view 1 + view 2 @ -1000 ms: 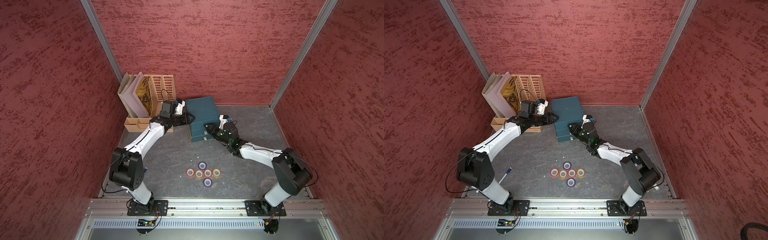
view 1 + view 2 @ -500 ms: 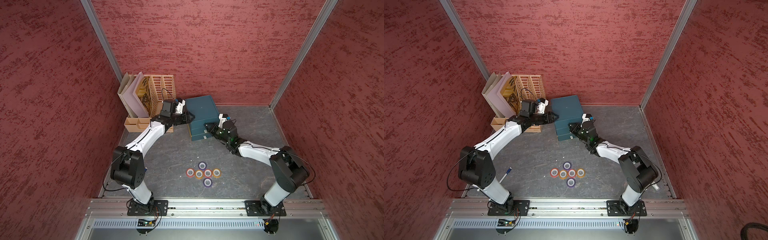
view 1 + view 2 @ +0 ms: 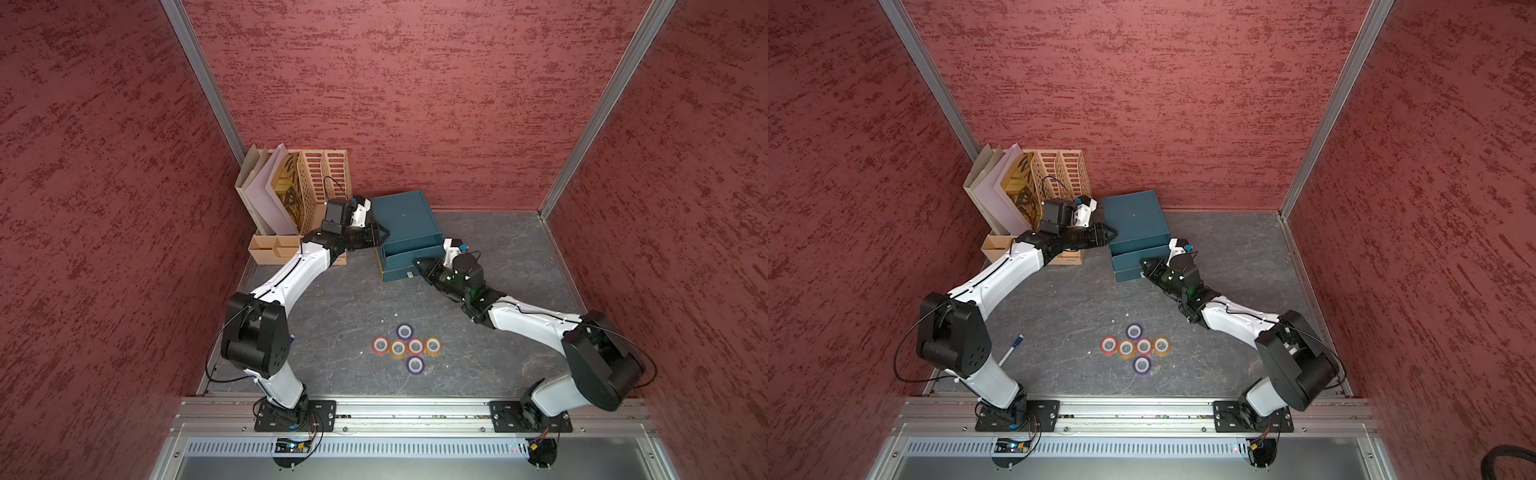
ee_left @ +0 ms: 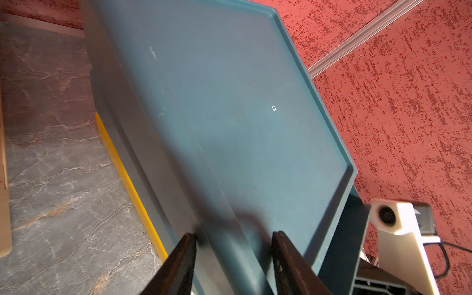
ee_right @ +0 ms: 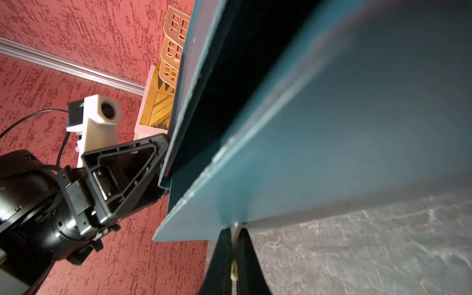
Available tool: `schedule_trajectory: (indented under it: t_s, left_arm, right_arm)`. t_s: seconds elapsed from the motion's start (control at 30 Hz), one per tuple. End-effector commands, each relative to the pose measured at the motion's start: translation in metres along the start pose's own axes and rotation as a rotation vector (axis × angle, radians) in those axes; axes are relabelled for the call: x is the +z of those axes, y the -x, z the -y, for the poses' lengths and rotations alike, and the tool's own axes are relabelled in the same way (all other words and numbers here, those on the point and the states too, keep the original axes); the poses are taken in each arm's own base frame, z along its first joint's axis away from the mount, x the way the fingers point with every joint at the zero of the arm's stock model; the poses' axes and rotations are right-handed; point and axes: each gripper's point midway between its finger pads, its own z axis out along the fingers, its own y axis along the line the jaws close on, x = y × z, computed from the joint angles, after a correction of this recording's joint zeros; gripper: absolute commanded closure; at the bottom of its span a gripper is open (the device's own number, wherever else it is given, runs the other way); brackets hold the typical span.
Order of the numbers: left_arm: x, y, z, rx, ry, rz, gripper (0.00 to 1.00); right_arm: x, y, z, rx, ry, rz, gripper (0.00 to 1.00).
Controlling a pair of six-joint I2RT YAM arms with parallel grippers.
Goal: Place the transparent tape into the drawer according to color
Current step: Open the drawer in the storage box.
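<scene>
Right, quick notes. R pincer (image 5: 234, 233) is clamped tight on the small pale knob (image 5: 235, 226) of a teal drawer (image 5: 332, 127), jaws all but touching w/ the knob btw them. The drawer front stands a bit out from the teal cabinet (image 3: 401, 214), w/ a dark gap behind it in the R wrist view. Which level it is, can't tell. In both top views the R arm stretches from the front rail to the cabinet's front face.

L pincer (image 4: 233, 236) has its jaws approx half apart and steadies the cabinet by its L top edge. Its fingertips (image 4: 187, 240) sit at the cabinet's flat top near the L front corner, one tip right at the edge. Can't tell if it presses down.

Tape rolls (image 3: 415, 346), all six, lie flat on the bench (image 3: 332, 299) in a tight cluster toward the front. They are well apart from the cabinet & both pincers, and none is in the drawer. Layout:
- back purple roll (image 3: 404, 331)
- a row of L red roll (image 3: 380, 345), orange roll (image 3: 398, 348), mid red roll (image 3: 1144, 345), yellow-orange roll (image 3: 433, 345)
- front purple roll (image 3: 414, 365)

Neighbours touch or nearly so.

Misc:
- A tan file rack (image 3: 328, 174) w/ folders (image 3: 266, 199) is in the back L corner.
- A tan tray (image 3: 270, 249) is just in front of it.
- A pen (image 3: 1011, 351) lies on the bench by the L arm's base.
- A yellow strip (image 4: 127, 176) shows along the cabinet's foot in the L wrist view.
</scene>
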Motion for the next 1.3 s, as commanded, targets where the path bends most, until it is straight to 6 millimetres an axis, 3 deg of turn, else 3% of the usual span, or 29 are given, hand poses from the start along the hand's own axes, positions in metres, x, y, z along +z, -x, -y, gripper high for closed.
schedule_trajectory:
  t_s: [0.0, 0.23, 0.37, 0.5, 0.83, 1.17, 1.27]
  left_arm:
    - [0.005, -0.003, -0.002, 0.012, 0.020, -0.018, 0.49]
    - [0.007, -0.004, -0.003, 0.007, 0.020, -0.018, 0.49]
    - [0.008, -0.004, -0.003, 0.007, 0.020, -0.018, 0.49]
    - [0.006, -0.004, -0.001, 0.011, 0.018, -0.015, 0.47]
    - [-0.005, 0.003, 0.008, 0.030, 0.000, 0.020, 0.28]
    - [-0.049, 0.009, 0.035, 0.084, -0.058, 0.118, 0.01]
    - [-0.067, -0.002, 0.041, 0.089, -0.078, 0.122, 0.00]
  right_arm:
    - [-0.016, -0.007, -0.002, -0.008, -0.026, 0.007, 1.00]
    - [-0.037, -0.021, 0.002, -0.026, -0.065, 0.004, 1.00]
    - [-0.039, -0.023, 0.008, -0.027, -0.080, 0.000, 0.98]
    - [-0.038, -0.025, 0.012, -0.034, -0.088, -0.006, 0.56]
    - [-0.061, -0.028, 0.014, -0.080, -0.157, -0.037, 0.02]
    - [-0.127, -0.036, 0.026, -0.291, -0.362, -0.177, 0.02]
    - [-0.145, -0.040, 0.032, -0.379, -0.449, -0.266, 0.01]
